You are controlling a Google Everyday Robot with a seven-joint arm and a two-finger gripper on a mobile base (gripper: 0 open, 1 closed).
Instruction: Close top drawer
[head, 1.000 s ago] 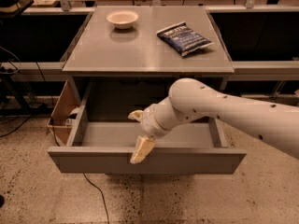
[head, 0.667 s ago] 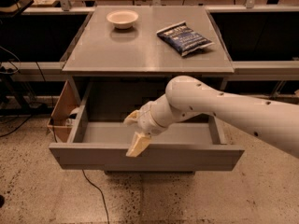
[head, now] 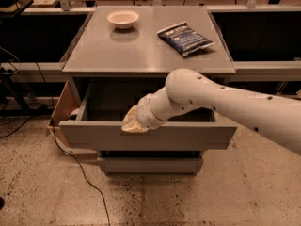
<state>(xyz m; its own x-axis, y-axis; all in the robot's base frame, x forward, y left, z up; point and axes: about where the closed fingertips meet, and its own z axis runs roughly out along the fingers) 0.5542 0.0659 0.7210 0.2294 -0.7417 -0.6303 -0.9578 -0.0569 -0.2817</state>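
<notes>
The single white arm [head: 221, 102] reaches in from the right and bends down over the cabinet's open front. Its one gripper [head: 133, 123], tipped in pale yellow, sits at the top edge of the top drawer's front panel, a little left of centre and touching or nearly touching that edge. The gripper is nearly closed. The top drawer [head: 188, 136] is only partly out from under the grey cabinet top [head: 141, 55], a dark gap of its interior showing behind the wide, plain front. Below it I count one shorter grey drawer front [head: 150, 165], set further back. Two things rest on the cabinet top, well apart: one pale bowl [head: 122, 19] at the back left and one dark blue snack bag [head: 185, 38] lying flat at the back right. One brown cardboard box [head: 62, 111] stands against the cabinet's left side, and one black cable [head: 82, 175] trails across the speckled floor [head: 42, 192].
</notes>
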